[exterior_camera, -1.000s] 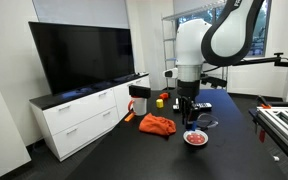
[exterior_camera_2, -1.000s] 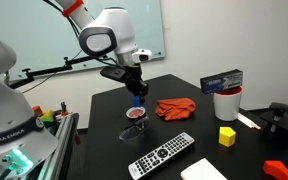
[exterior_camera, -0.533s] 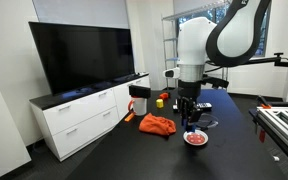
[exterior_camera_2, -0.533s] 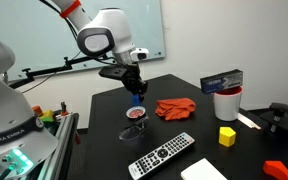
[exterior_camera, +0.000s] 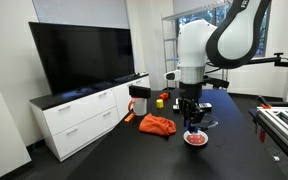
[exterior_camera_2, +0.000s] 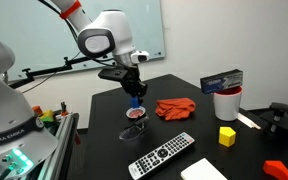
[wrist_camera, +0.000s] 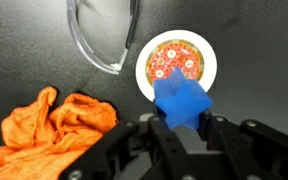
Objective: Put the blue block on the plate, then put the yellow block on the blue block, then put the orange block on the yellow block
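My gripper (wrist_camera: pixel 181 122) is shut on the blue block (wrist_camera: pixel 180 103), a star-like blue piece held just above the small white plate (wrist_camera: pixel 178 62) with a red and orange pattern. In both exterior views the gripper (exterior_camera_2: pixel 135 98) (exterior_camera: pixel 192 122) hangs over the plate (exterior_camera_2: pixel 134 114) (exterior_camera: pixel 195 139) with the blue block (exterior_camera_2: pixel 136 99) between its fingers. The yellow block (exterior_camera_2: pixel 226 136) sits on the black table nearer the camera. The orange block (exterior_camera_2: pixel 275 169) lies at the table's near right edge.
An orange cloth (wrist_camera: pixel 56 128) (exterior_camera_2: pixel 174 108) lies beside the plate. A pair of clear safety glasses (wrist_camera: pixel 102 32) sits next to the plate. A remote control (exterior_camera_2: pixel 162 154), a white cup (exterior_camera_2: pixel 225 103) and a box (exterior_camera_2: pixel 224 80) are also on the table.
The gripper with the blue block has hardly moved over the plate; otherwise nothing has visibly moved.
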